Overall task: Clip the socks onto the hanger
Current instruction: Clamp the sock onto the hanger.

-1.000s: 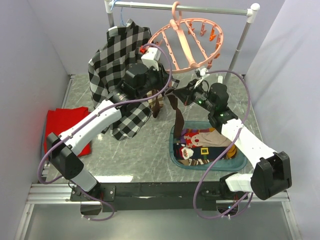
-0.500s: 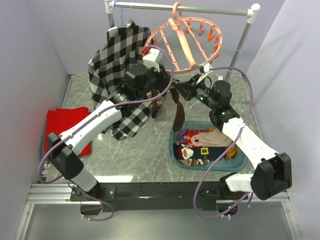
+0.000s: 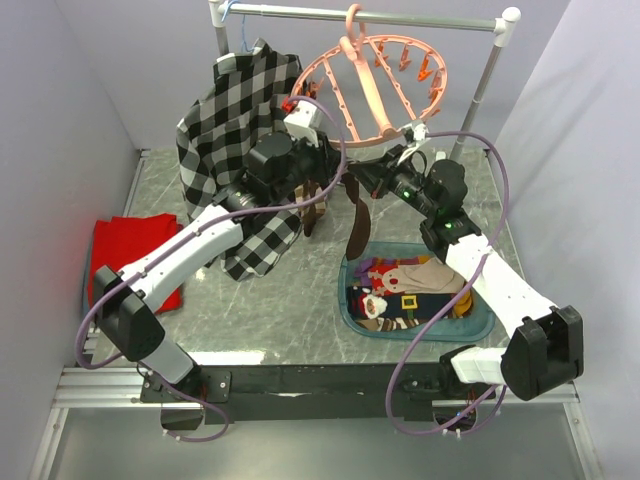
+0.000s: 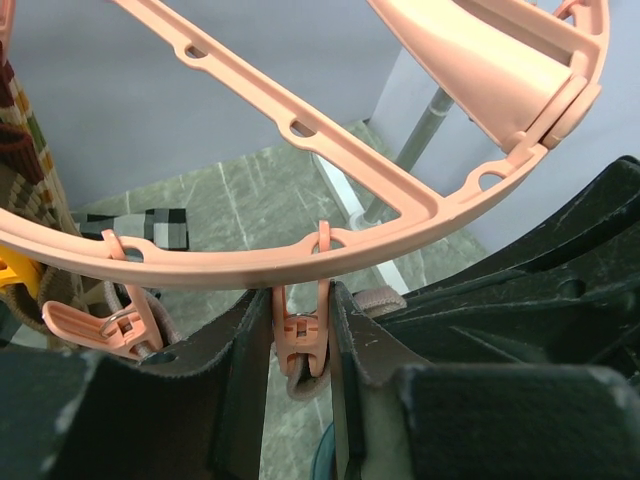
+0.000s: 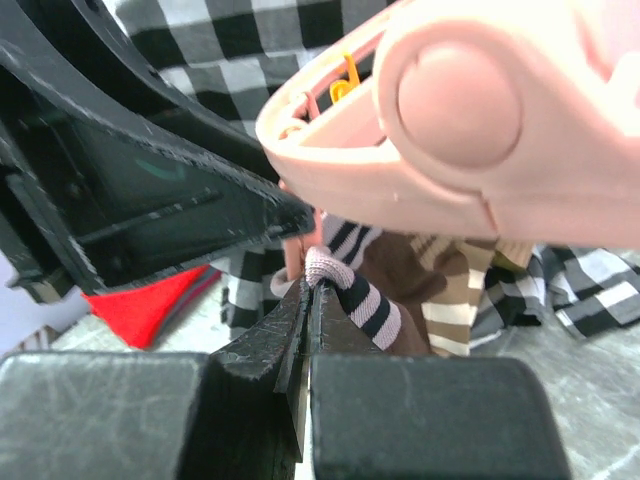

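Left pincer clamped on clip under near rim of hanger, far centre. Right pincer closed on striped sock cuff, just right of clip. Clip mouth hidden. Squeeze wide, feed cuff deep, release left first.
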Available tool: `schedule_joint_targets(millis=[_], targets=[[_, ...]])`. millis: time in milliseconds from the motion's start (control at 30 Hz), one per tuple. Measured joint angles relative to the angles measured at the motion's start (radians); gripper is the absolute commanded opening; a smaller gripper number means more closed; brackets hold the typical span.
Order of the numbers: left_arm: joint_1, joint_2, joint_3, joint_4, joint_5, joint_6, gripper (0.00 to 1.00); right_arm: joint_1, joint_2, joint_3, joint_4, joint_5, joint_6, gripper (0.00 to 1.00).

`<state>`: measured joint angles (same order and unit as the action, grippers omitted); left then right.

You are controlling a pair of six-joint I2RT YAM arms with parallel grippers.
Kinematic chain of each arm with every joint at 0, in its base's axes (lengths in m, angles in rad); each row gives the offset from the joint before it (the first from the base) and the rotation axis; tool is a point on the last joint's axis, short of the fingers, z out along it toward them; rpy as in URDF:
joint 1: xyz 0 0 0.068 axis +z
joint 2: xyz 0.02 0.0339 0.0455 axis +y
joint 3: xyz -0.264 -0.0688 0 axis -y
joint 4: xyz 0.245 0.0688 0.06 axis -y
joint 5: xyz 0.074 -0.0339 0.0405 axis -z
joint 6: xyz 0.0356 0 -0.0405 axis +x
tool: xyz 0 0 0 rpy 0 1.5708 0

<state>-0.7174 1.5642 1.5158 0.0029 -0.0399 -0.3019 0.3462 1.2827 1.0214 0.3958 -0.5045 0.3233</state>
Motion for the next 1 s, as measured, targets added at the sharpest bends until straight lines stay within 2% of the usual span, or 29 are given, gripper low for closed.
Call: schedule_joint_targets(millis=[233, 333, 433, 467, 533, 567, 633, 667, 733, 767, 800, 900, 1000], targets=[[0.0, -0.024, -0.053, 0.074, 0.002, -0.018, 0.11, 0.0, 0.001, 0.019, 0.027, -0.017, 0.055, 0.0], [0.0, -0.038, -0.077, 0.105, 0.002, -0.03, 0.19, 0.0, 0.003, 0.026, 0.031, -0.021, 0.073, 0.0], [0.0, -0.047, -0.09, 0.124, 0.002, -0.037, 0.3, 0.0, 0.003, 0.026, 0.034, -0.021, 0.081, 0.0], [0.0, -0.048, -0.093, 0.129, 0.002, -0.038, 0.41, 0.0, 0.003, 0.026, 0.034, -0.021, 0.081, 0.0], [0.0, -0.051, -0.099, 0.137, 0.001, -0.043, 0.54, 0.0, 0.003, 0.026, 0.035, -0.021, 0.084, 0.0], [0.0, -0.053, -0.103, 0.141, -0.002, -0.044, 0.68, 0.0, 0.003, 0.026, 0.035, -0.021, 0.085, 0.0], [0.001, -0.056, -0.11, 0.15, -0.003, -0.05, 0.78, 0.0, 0.003, 0.026, 0.036, -0.021, 0.087, 0.01], [0.001, -0.059, -0.113, 0.151, -0.004, -0.056, 0.83, 0.0, 0.003, 0.026, 0.036, -0.021, 0.088, 0.03], [0.0, -0.065, -0.118, 0.154, -0.01, -0.06, 0.86, 0.0, 0.005, 0.026, 0.036, -0.021, 0.088, 0.13], [0.0, -0.068, -0.119, 0.153, -0.014, -0.06, 0.88, 0.0, 0.005, 0.026, 0.036, -0.021, 0.087, 0.19], [0.0, -0.069, -0.12, 0.152, -0.02, -0.059, 0.9, 0.0, 0.005, 0.026, 0.034, -0.021, 0.088, 0.31], [0.0, -0.07, -0.12, 0.15, -0.045, -0.06, 0.91, 0.0, 0.005, 0.026, 0.021, -0.017, 0.074, 0.48], [0.001, -0.07, -0.12, 0.142, -0.072, -0.06, 0.96, 0.0, -0.007, 0.027, -0.038, 0.002, 0.04, 0.6]])
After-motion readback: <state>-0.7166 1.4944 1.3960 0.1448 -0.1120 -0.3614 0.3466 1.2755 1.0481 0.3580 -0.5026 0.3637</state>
